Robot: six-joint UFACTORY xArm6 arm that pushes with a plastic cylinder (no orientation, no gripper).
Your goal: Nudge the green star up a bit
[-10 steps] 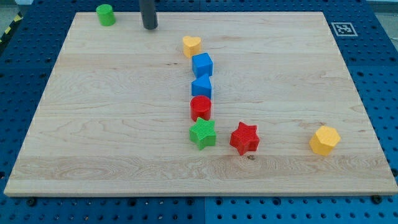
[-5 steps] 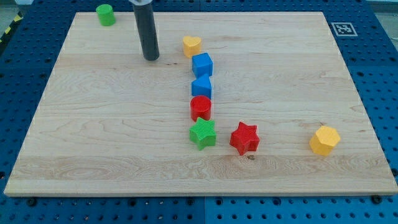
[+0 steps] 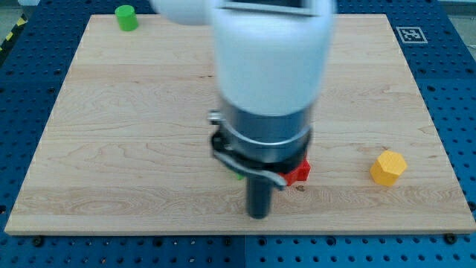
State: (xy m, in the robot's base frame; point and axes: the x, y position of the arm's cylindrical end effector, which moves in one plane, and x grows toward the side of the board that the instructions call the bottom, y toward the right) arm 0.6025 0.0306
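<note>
Where the blue pegboard bench (image 3: pixel 30 134) frames it on every side, the pale wooden board (image 3: pixel 111 149) fills most of the view. The white and grey arm body (image 3: pixel 268 82) looms over its middle, hiding the central blocks. My tip (image 3: pixel 258 216) rests near the board's bottom edge; there is no claw. Only a green sliver of the green star (image 3: pixel 239 176) peeks out just up-left of the rod. A red star (image 3: pixel 300 172) corner shows on the right, a yellow hexagon block (image 3: pixel 388 167) farther right, a green cylinder (image 3: pixel 126 16) top left. A black-and-white marker tag (image 3: pixel 408 34) sits top right, with no readable writing.
</note>
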